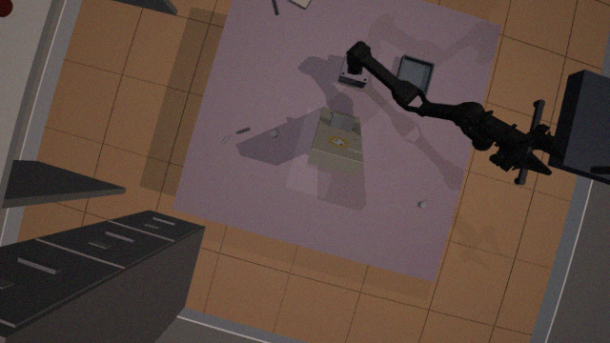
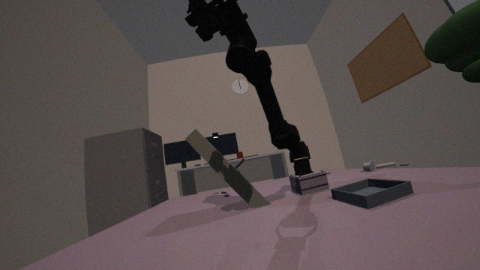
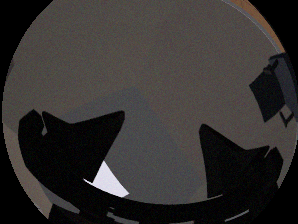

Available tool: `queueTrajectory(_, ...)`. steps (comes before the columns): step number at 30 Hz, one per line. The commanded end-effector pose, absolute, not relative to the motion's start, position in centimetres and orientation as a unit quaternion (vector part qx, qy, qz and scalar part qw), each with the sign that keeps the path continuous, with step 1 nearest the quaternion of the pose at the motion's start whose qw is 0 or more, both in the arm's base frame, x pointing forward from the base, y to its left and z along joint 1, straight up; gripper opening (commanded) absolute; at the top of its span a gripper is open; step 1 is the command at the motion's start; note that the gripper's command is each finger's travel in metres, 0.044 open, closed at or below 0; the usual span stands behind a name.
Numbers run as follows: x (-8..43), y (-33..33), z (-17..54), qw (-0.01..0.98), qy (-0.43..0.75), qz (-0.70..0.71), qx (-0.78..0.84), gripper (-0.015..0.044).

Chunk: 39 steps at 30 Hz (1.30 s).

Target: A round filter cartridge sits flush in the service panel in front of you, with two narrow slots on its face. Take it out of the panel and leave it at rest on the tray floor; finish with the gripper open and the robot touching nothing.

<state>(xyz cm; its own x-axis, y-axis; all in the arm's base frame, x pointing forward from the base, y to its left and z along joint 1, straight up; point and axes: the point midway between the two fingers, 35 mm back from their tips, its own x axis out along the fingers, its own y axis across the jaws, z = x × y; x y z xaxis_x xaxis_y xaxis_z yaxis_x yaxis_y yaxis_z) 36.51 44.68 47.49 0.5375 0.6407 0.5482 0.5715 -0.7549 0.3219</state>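
Claw (image 1: 555, 157) (image 3: 164, 121): one, fingers spread wide, nothing between them; raised high at three o'clock of the panel, seen from above. A dark chair (image 1: 596, 124) appears close beyond it; true spacing cannot be told.

Arm (image 1: 448, 110) (image 2: 275, 105): one, black, extended up and outward, clear of the work.

Tray (image 1: 417, 59) (image 2: 352, 199): one, shallow, open-topped, between one and two o'clock of the panel. Raised walls call for lowering from above.

Base (image 1: 354, 83) (image 2: 311, 182): one, between twelve and one, near the tray; the arm's elbow will likely need room there.

Service panel (image 1: 353, 156) (image 2: 244, 187): one, slanted, presumably to present its face for gripping.

Filter cartridge (image 1: 338, 141): one, seated at the dial's centre, ringed yellow. Flush edges offer little purchase; the slots probably admit fingertips, squared to the slope. Extraction pending.
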Motion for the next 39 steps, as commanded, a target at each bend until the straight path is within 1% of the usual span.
queueTrajectory(1,36.4,44.6,47.7,0.05,0.346,0.335,0.875,0.0374)
queueTrajectory(5,33.3,42.6,52.1,0.008,0.339,0.36,0.869,0.0269)
queueTrajectory(11,26.0,41.5,57.0,-0.075,0.37,0.412,0.829,0.0111)
queueTrajectory(12,24.5,41.1,57.9,-0.091,0.374,0.423,0.82,0.0104)
queueTrajectory(19,15.1,36.2,63.5,-0.206,0.398,0.491,0.747,0.0104)
queueTrajectory(27,5.5,27.3,67.9,-0.373,0.434,0.528,0.627,0.0104)
queueTrajectory(33,1.1,18.8,69.3,-0.498,0.445,0.533,0.519,0.0104)
queueTrajectory(39,-0.5,9.9,68.9,-0.613,0.437,0.522,0.401,0.0104)
